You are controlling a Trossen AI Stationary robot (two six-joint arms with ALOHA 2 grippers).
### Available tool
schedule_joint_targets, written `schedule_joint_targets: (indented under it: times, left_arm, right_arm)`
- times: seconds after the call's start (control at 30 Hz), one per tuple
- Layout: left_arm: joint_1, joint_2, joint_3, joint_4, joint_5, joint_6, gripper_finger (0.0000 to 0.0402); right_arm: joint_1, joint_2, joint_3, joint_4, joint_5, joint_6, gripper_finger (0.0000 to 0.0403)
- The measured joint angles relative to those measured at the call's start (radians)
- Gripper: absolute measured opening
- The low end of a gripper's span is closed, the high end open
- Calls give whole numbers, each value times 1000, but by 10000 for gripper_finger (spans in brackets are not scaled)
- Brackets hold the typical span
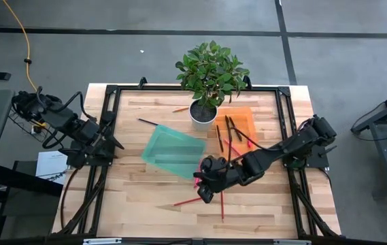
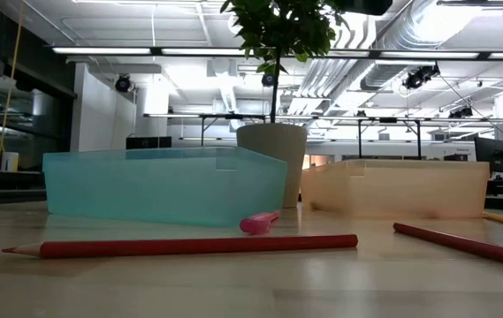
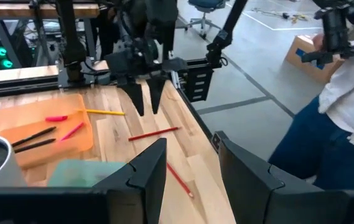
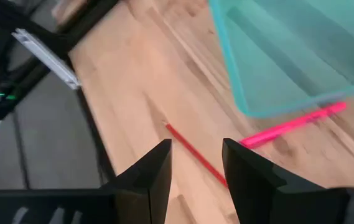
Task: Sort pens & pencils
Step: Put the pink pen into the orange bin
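Observation:
My right gripper hangs open above the table's near middle, pointing down at a slant, with nothing between its fingers. A red pencil lies flat on the wood just beyond its fingertips. A pink pen lies flat beside the near corner of the teal tray. A second red pencil lies a little to the right. The orange tray at the far right holds black pens and pink pens. My left gripper waits open at the table's left edge.
A potted plant stands at the far middle between the trays. A black pen and a brownish pencil lie on the wood left of the pot. A yellow pencil lies by the orange tray. A person stands beyond the table's near side.

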Motion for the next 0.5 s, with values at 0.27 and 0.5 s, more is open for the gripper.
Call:
schedule_joint_targets:
  times: [0.27, 0.5]
  left_arm:
    - [0, 16, 0, -1, -50, -20, 133]
    - [0, 38, 0, -69, -80, -81, 134]
  right_arm:
    - [1, 53, 76, -68, 2, 17, 133]
    - [6, 69, 79, -52, 4, 96, 133]
